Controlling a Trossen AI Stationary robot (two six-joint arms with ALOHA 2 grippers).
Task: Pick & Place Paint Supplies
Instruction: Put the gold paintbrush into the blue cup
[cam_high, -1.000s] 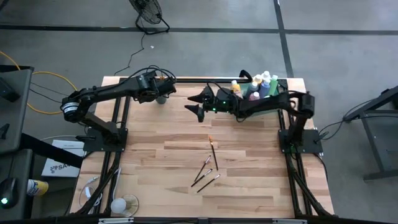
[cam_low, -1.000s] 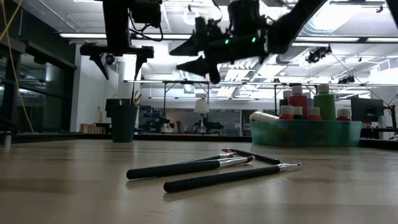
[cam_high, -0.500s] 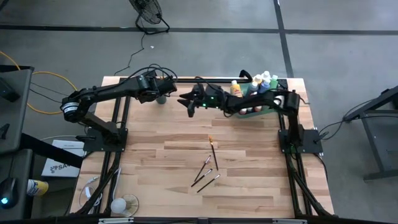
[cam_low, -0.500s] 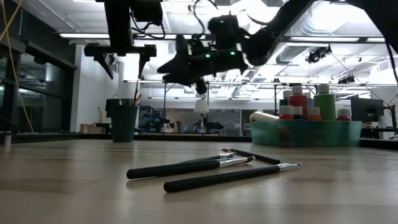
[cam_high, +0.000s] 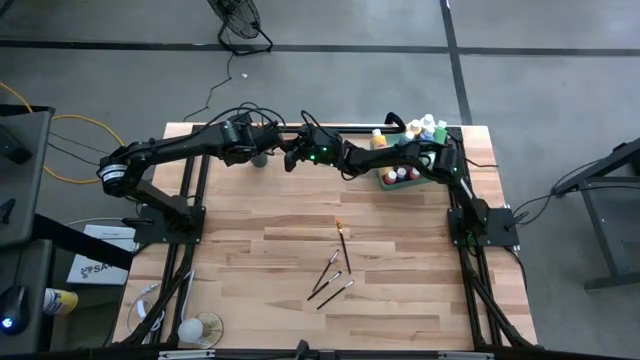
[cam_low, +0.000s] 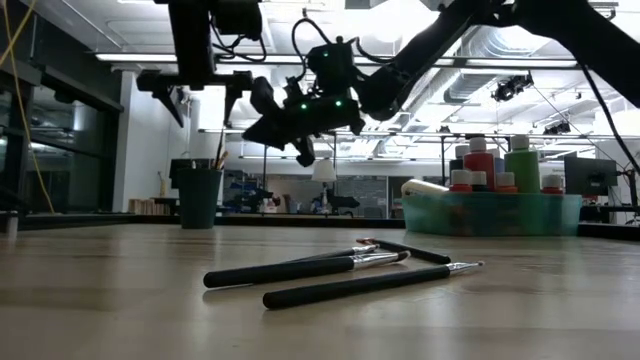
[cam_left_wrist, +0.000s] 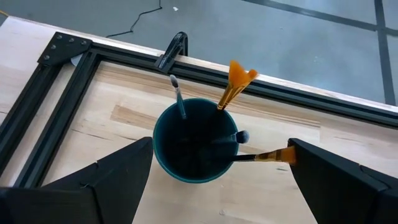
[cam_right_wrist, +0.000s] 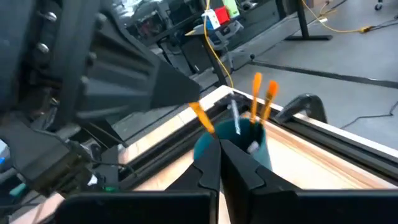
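- Surface: pale wooden table (cam_high: 250, 270) with a black metal frame along its far edge; grey concrete floor around it, a fan base beyond the far side.
- Low view: room behind shows ceiling strip lights, glass partitions, shelves.
- Left gripper (cam_left_wrist: 217, 180) hovers over the dark cup (cam_left_wrist: 196, 140) at the far edge; jaws wide apart, holding nothing.
- Cup holds several brushes, bristles up; one orange-tipped brush (cam_left_wrist: 264, 155) leans across its rim.
- Right gripper (cam_high: 290, 158) is just beside the cup, near the left gripper; jaws fully closed, nothing seen between them.
- Four brushes on the table (cam_high: 335, 270) lie loose near the middle.
- Paint bottles (cam_low: 495, 160) stand in the green tray (cam_low: 490, 215) at the far right corner.
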